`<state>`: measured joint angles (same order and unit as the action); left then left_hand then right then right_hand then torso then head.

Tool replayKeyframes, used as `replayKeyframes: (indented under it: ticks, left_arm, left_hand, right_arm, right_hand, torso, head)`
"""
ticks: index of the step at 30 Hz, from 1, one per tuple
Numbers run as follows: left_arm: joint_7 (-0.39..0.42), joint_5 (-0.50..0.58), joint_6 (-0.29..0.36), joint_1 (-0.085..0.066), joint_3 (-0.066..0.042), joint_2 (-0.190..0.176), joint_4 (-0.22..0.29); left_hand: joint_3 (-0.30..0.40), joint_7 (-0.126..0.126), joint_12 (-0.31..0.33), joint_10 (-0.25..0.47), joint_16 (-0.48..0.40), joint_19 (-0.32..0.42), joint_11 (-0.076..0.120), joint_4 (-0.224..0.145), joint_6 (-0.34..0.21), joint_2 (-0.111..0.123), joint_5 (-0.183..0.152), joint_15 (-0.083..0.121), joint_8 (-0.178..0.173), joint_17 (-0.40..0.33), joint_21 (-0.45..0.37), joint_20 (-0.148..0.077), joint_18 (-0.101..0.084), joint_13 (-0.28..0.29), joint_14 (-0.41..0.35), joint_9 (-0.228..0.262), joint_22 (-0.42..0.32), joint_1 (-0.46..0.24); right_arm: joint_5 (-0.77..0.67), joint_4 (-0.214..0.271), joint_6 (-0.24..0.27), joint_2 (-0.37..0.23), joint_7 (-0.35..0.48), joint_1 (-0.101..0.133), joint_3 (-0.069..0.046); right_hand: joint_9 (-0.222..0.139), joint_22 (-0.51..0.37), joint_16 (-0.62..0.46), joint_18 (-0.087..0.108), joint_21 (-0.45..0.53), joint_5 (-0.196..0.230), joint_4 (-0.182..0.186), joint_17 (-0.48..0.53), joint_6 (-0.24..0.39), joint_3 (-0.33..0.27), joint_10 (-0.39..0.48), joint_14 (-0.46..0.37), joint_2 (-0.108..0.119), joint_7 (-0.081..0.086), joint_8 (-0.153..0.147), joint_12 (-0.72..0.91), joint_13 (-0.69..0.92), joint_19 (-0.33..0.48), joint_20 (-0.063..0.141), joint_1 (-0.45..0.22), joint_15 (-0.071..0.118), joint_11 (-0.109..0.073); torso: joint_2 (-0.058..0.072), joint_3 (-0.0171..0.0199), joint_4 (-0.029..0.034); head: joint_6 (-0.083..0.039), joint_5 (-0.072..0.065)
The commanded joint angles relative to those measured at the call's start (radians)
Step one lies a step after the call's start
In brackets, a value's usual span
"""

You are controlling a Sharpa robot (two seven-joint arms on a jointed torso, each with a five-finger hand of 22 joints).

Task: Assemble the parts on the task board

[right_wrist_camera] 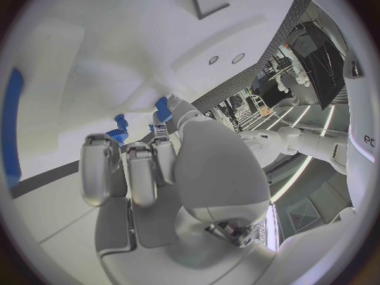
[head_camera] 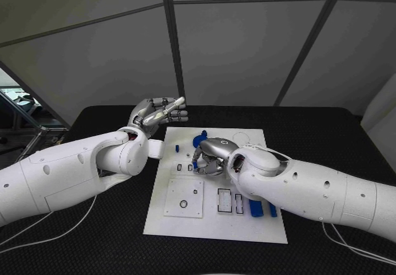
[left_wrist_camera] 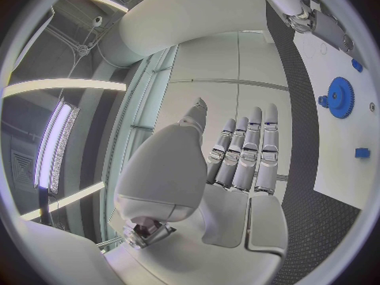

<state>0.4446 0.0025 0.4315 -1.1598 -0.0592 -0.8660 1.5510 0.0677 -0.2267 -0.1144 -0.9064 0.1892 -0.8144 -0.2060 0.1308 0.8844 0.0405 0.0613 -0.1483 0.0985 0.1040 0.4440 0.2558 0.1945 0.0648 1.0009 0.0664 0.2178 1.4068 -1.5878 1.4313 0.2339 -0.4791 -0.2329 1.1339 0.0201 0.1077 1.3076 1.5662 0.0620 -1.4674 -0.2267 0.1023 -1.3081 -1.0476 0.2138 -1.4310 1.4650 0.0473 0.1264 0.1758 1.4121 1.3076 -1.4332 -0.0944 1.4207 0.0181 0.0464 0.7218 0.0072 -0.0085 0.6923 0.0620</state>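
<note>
The white task board (head_camera: 186, 220) lies in the middle of the black table. A blue gear (head_camera: 198, 140) (left_wrist_camera: 341, 97) sits near its far end, and a small blue piece (head_camera: 177, 148) (left_wrist_camera: 361, 152) lies close by. Two long blue parts (head_camera: 255, 207) rest at the board's right edge. My right hand (head_camera: 213, 154) (right_wrist_camera: 158, 171) hovers low over the board just in front of the gear, fingers curled down. Blue parts (right_wrist_camera: 120, 123) peek out past its fingertips; another small blue piece is pinched between thumb and fingertip. My left hand (head_camera: 157, 113) (left_wrist_camera: 237, 164) is raised off the board's far left corner, fingers straight, holding nothing.
Several empty slots and a raised white square plate (head_camera: 183, 197) fill the board's near half. My left forearm (head_camera: 82, 166) lies along the board's left side, and my right forearm (head_camera: 313, 192) crosses its right edge. Grey wall panels (head_camera: 239, 51) stand behind the table.
</note>
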Motion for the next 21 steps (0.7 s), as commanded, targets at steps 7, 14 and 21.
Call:
replayKeyframes:
  ticks: [7,14,21]
  left_arm:
    - [0.003,-0.001,-0.004,-0.002,-0.001,0.000,0.001]
    - [0.003,-0.001,-0.004,-0.002,-0.001,-0.002,0.001]
    - [0.003,-0.001,-0.004,-0.002,-0.001,-0.003,0.001]
  left_hand:
    - [0.002,-0.031,0.004,0.003,-0.005,0.007,0.000,-0.006,-0.005,-0.010,-0.004,-0.006,-0.006,0.001,0.006,-0.001,-0.016,-0.001,-0.001,0.000,0.001,0.002]
    - [0.002,-0.031,0.004,0.003,-0.005,0.007,0.000,-0.006,-0.005,-0.010,-0.004,-0.006,-0.006,0.001,0.006,-0.001,-0.016,-0.001,-0.001,0.000,0.001,0.002]
    - [0.002,-0.031,0.004,0.003,-0.005,0.007,0.000,-0.006,-0.005,-0.010,-0.004,-0.006,-0.006,0.001,0.006,-0.001,-0.016,-0.001,-0.001,0.000,0.001,0.002]
  right_arm:
    - [-0.010,-0.004,-0.041,0.002,-0.009,-0.002,0.002]
    - [-0.010,-0.005,-0.053,0.001,-0.012,-0.002,0.002]
    - [-0.013,-0.006,-0.060,0.002,-0.015,-0.002,0.003]
  right_hand:
    - [-0.001,0.061,0.003,-0.017,-0.002,-0.005,0.004,-0.257,0.002,0.004,0.010,0.105,0.006,0.002,-0.001,-0.010,0.060,-0.001,0.005,-0.021,0.003,0.000]
    - [-0.005,0.056,0.000,-0.016,0.002,-0.004,0.004,-0.251,0.027,0.005,0.031,0.103,0.017,0.011,-0.017,-0.032,0.036,0.003,0.001,-0.035,-0.002,0.008]
    - [-0.008,0.053,-0.001,-0.015,0.004,-0.001,0.003,-0.248,0.048,0.006,0.037,0.103,0.025,0.020,-0.030,-0.039,0.031,0.005,-0.004,-0.045,-0.008,0.015]
  torso:
    - [0.000,-0.0003,-0.0004]
    - [0.000,-0.0006,0.0001]
    - [0.000,-0.0003,-0.0005]
  head:
    - [0.000,0.001]
    - [0.001,0.000]
    - [0.001,0.000]
